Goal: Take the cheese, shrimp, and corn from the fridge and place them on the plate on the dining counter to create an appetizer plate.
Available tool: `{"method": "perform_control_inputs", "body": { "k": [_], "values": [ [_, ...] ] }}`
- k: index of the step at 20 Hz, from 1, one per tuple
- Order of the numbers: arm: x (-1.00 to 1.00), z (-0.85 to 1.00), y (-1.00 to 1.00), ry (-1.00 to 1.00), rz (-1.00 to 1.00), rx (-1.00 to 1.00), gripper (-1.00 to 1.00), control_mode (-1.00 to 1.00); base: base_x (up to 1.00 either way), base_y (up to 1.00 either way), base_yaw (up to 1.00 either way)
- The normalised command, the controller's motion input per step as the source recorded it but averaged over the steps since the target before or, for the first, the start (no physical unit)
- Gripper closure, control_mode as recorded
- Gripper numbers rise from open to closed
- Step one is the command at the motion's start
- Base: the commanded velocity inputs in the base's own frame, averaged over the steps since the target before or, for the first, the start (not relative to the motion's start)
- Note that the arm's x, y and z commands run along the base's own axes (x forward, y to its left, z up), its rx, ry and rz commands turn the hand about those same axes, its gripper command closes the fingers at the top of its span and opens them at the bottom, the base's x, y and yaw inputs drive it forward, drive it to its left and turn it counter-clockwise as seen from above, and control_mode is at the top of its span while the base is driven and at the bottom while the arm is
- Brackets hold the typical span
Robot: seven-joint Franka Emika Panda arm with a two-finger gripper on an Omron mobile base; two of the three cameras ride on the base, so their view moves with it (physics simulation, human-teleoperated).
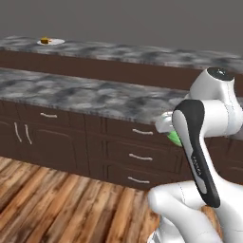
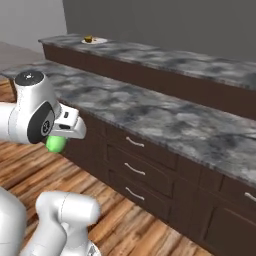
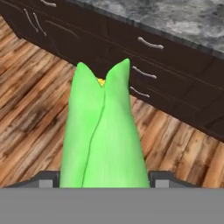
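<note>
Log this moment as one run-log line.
gripper: shut on corn | corn: carried above wood floor, facing drawer-fronted counter | plate: on far dining counter, holds small orange food

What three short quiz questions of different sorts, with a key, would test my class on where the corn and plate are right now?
1. True or false: the corn lies on the plate.
2. What holds the corn? A) the gripper B) a drawer C) the floor
3. Fill in: the plate sits on the far ____ counter.

Key: 1 false; 2 A; 3 dining.
</note>
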Motion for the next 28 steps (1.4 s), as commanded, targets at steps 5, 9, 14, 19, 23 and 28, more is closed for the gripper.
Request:
{"method": "perform_control_inputs", "body": {
  "k": [5,9,14,19,23,28],
  "values": [
    [0.00,0.00,0.00,0.00,0.00,0.00,1.00,1.00,1.00,0.64,0.29],
    [0.00,0.00,0.00,0.00,0.00,0.00,1.00,1.00,1.00,0.99,0.00],
    [0.00,0.00,0.00,0.00,0.00,0.00,1.00,1.00,1.00,1.00,-0.15],
    [0.00,0.00,0.00,0.00,0.00,0.00,1.00,1.00,0.88,1.00,-0.26],
    [0.00,0.00,0.00,0.00,0.00,0.00,1.00,1.00,0.63,1.00,-0.35],
    [0.00,0.00,0.00,0.00,0.00,0.00,1.00,1.00,0.52,1.00,-0.36]
  ]
}}
